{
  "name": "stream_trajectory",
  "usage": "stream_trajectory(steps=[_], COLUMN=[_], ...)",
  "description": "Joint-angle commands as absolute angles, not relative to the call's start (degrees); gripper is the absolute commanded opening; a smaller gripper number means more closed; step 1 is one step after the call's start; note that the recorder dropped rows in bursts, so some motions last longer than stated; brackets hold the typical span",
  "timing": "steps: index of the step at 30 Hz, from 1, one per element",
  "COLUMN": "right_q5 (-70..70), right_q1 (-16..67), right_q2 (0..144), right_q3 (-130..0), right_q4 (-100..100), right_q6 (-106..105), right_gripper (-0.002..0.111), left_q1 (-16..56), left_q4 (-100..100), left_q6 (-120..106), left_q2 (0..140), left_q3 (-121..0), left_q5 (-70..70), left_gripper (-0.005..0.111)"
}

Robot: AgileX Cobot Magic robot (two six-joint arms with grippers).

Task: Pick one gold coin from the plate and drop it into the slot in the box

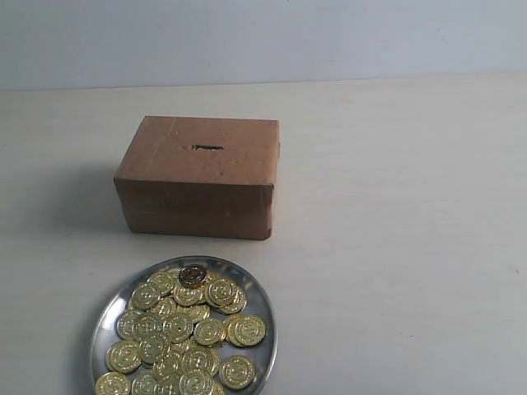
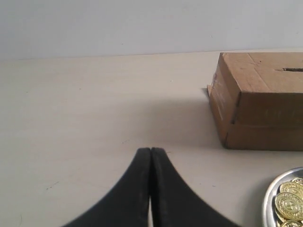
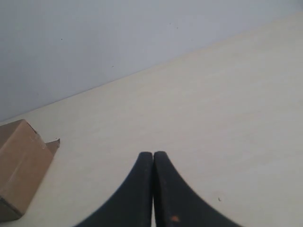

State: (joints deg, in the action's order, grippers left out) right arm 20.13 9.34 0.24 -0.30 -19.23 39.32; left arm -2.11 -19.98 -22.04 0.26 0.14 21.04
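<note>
My left gripper (image 2: 150,151) has its black fingers pressed together on nothing. It hangs over the bare table (image 1: 395,247), off the left side of the box (image 1: 198,177). My right gripper (image 3: 153,154) is closed up empty as well, out past the box's right side, and its camera catches only a corner of the cardboard. The box slot (image 1: 207,148) is a dark slit in the box's top face. The plate (image 1: 263,300) lies just in front of the box, not touching it, and is heaped with gold coins (image 1: 185,329). One darker coin (image 1: 193,275) sits at the edge of the pile nearest the box.
</note>
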Motion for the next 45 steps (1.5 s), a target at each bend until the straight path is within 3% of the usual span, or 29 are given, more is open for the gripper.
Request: stream_trajectory(steps=[1,7,16,21,26,45], right_q5=[19.3,19.2,19.1,19.1,19.4,19.2], right_q1=[9.1,9.1,9.1,9.1,5.4,3.5], right_q2=[0.0,0.0,0.0,0.0,0.0,0.0], right_q3=[0.0,0.0,0.0,0.0,0.0,0.0], right_q4=[-19.4,-16.0,-6.9,-5.9,-6.3,-6.3], right_q6=[39.1,36.9,3.3,3.4,4.2,4.3], right_gripper=[0.000,0.000,0.000,0.000,0.000,0.000], left_q1=[-2.2,-2.2,-2.2,-2.2,-2.2,-2.2], left_q4=[-18.1,-16.8,-16.8,-16.5,0.6,2.5], left_q6=[-20.0,-18.8,-17.8,-17.7,0.5,0.7], left_q2=[0.0,0.0,0.0,0.0,0.0,0.0], left_q3=[0.0,0.0,0.0,0.0,0.0,0.0], left_q5=[20.2,19.7,18.6,16.8,17.4,20.4], left_gripper=[0.000,0.000,0.000,0.000,0.000,0.000])
